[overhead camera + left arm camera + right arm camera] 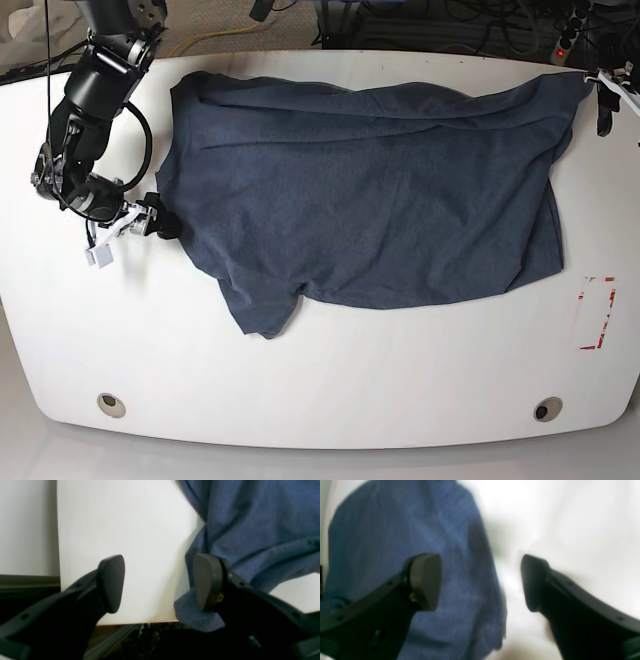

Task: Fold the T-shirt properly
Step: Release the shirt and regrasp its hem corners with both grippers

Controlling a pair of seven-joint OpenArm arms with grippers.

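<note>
Right gripper (165, 222): sitting at the left of the base view, just beside the shirt's left edge; its wrist camera is showing the jaws standing wide apart, one finger (425, 580) over blue cloth, the other over bare table, nothing clamped between them.
T-shirt (370, 200): lying spread and rumpled across the middle of the white table (330, 400), plain dark blue side showing, one sleeve pointing toward the near edge.
Red-outlined mark (597, 312): lying on the tabletop right of the shirt.
Left gripper (160, 582): hanging at the far right corner, jaws spread wide, gripping nothing; one finger (207, 580) is overlapping the shirt's edge.
</note>
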